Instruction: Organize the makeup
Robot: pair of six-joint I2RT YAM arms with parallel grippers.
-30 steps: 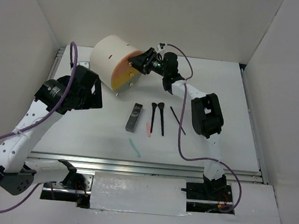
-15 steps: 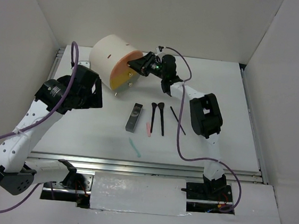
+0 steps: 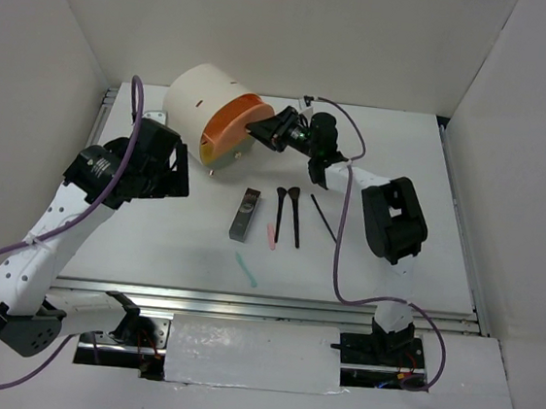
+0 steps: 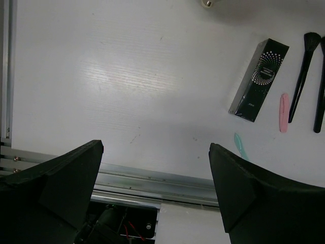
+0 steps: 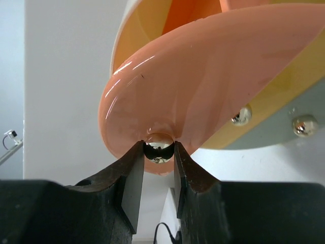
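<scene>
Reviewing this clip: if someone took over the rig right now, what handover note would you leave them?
Right claw: shut on the metal knob of the cream box's orange door, which stands partly open.
Left claw: open, holding nothing, above the table left of the makeup.
Makeup: dark grey case, two black brushes, thin black stick, pink stick and teal stick all lie on the table in front of the box.
Done: door gripped and ajar.
Left: probably open the door fully, then put away all six items; none is picked up yet.
</scene>
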